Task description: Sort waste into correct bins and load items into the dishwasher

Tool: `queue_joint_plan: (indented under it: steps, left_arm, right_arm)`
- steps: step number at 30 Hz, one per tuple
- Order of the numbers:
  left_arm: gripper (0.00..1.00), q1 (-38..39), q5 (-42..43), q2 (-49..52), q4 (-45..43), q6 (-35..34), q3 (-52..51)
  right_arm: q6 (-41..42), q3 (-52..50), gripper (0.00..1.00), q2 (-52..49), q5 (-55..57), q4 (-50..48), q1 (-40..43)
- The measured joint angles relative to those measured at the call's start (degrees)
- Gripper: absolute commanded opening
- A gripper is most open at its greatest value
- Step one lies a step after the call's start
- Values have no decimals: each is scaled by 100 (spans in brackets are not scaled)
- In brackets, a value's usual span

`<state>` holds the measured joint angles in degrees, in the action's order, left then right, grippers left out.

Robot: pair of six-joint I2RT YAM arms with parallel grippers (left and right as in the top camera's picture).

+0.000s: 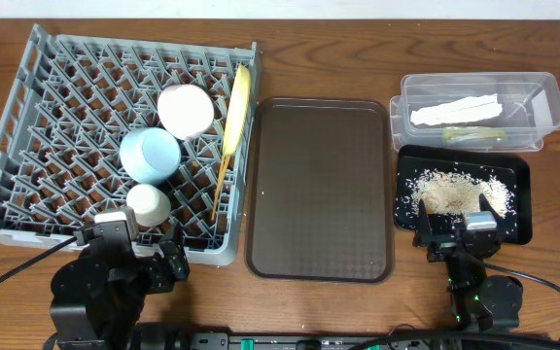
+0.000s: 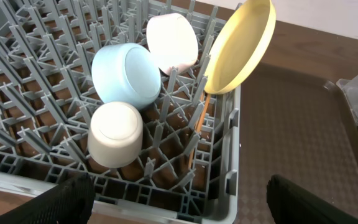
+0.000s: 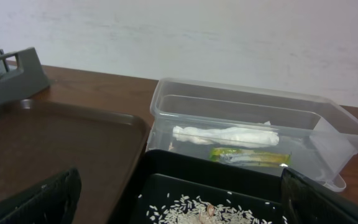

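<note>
The left tool (image 2: 178,202) by the rack (image 1: 27,126) and the right tool (image 3: 179,205) by the black tray (image 1: 516,177) both gape wide, empty. Plate (image 1: 238,102), blue bowl (image 1: 150,154), white bowl (image 1: 185,109), cup (image 1: 148,203) and chopsticks (image 2: 197,124) sit in the rack. Napkin (image 1: 452,110) and wrapper (image 1: 474,134) lie in the tub (image 1: 552,99), crumbs (image 1: 450,190) on the tray.

Low brown tray (image 1: 321,190) leaves passage between tall dish rack (image 1: 37,126) and clear tub (image 1: 542,94).

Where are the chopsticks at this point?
In the overhead view, the chopsticks lean in the grey dish rack near its right wall, next to the yellow plate.
</note>
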<state>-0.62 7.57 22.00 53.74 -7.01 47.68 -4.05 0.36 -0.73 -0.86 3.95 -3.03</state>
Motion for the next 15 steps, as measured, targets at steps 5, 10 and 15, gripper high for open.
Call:
queue_joint_plan:
  steps: [5,10,15]
  left_arm:
    - [91,0,-9,-2,0,46,-4]
    - [91,0,-31,-310,-291,140,-450]
    - [91,0,-37,-1038,-1486,153,-1808]
  right_arm:
    - [0,0,99,0,2,0,0]
    - [0,0,99,0,0,0,0]
    - [0,0,99,0,0,0,0]
